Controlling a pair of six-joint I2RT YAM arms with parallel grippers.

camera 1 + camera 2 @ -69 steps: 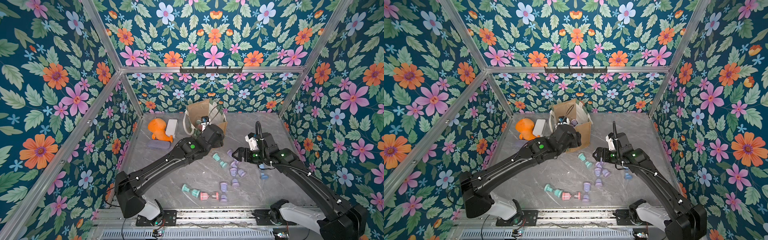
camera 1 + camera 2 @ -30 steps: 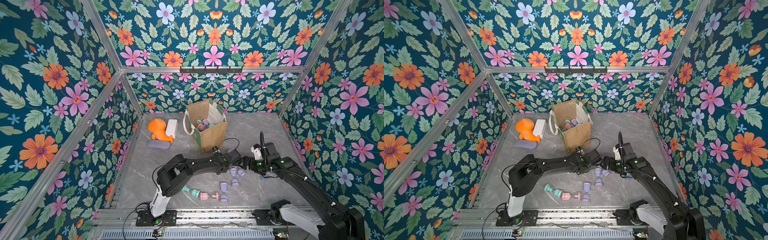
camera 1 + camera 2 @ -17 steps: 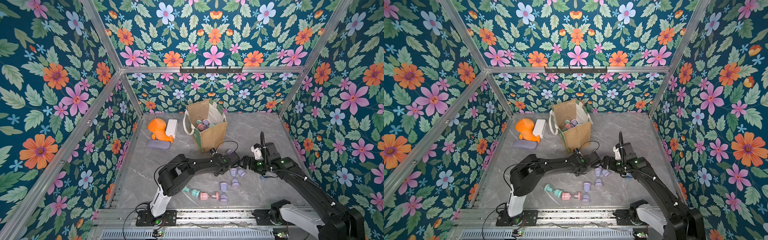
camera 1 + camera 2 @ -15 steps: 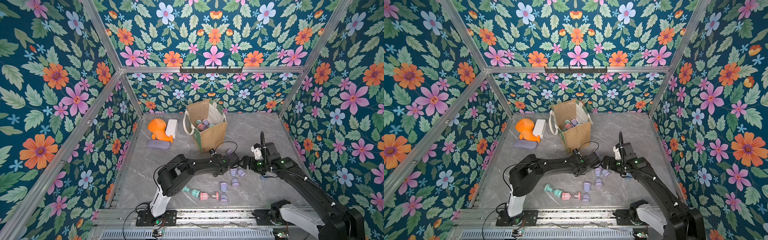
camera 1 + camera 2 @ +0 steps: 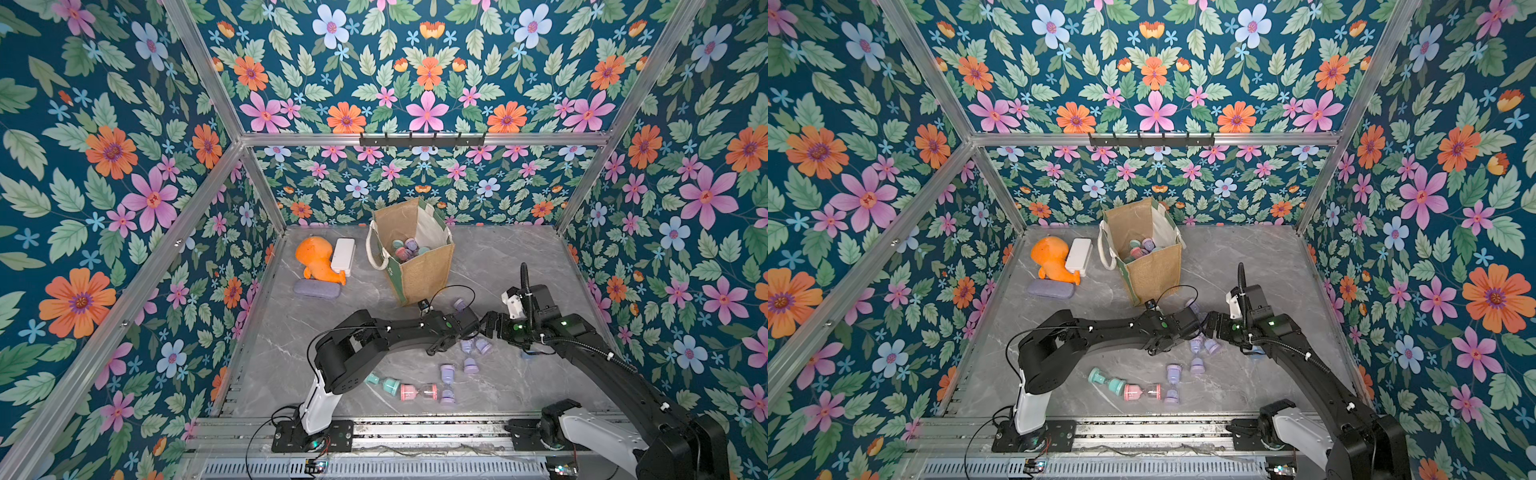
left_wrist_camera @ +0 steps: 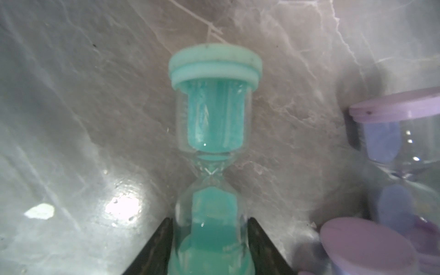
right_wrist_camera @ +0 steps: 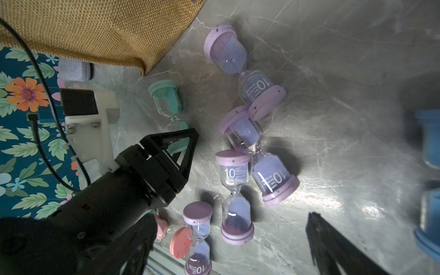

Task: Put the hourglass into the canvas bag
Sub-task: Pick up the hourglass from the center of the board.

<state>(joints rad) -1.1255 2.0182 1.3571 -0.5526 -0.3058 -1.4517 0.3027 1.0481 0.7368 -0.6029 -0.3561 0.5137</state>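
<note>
A teal hourglass (image 6: 209, 114) lies on the grey table, and its far cap also shows in the right wrist view (image 7: 164, 95). My left gripper (image 6: 209, 238) is closing on its near bulb, one finger (image 6: 157, 247) at each side of the glass. In both top views the left gripper (image 5: 467, 322) (image 5: 1187, 322) covers that hourglass. The canvas bag (image 5: 415, 257) (image 5: 1148, 259) stands upright behind it and holds several hourglasses. My right gripper (image 5: 490, 326) (image 7: 226, 257) is open and empty, facing the left gripper over purple hourglasses (image 7: 238, 181).
Purple hourglasses (image 5: 476, 345), a teal one (image 5: 382, 382) and a pink one (image 5: 417, 391) lie toward the table's front. A blue hourglass (image 7: 428, 142) lies under the right arm. An orange plush (image 5: 318, 259), a white box (image 5: 344, 255) and a grey-purple case (image 5: 316, 289) sit left of the bag.
The left arm has come from the bag's mouth down to the table by the purple hourglasses. In the last second it has barely shifted. The right arm has come down a little.
</note>
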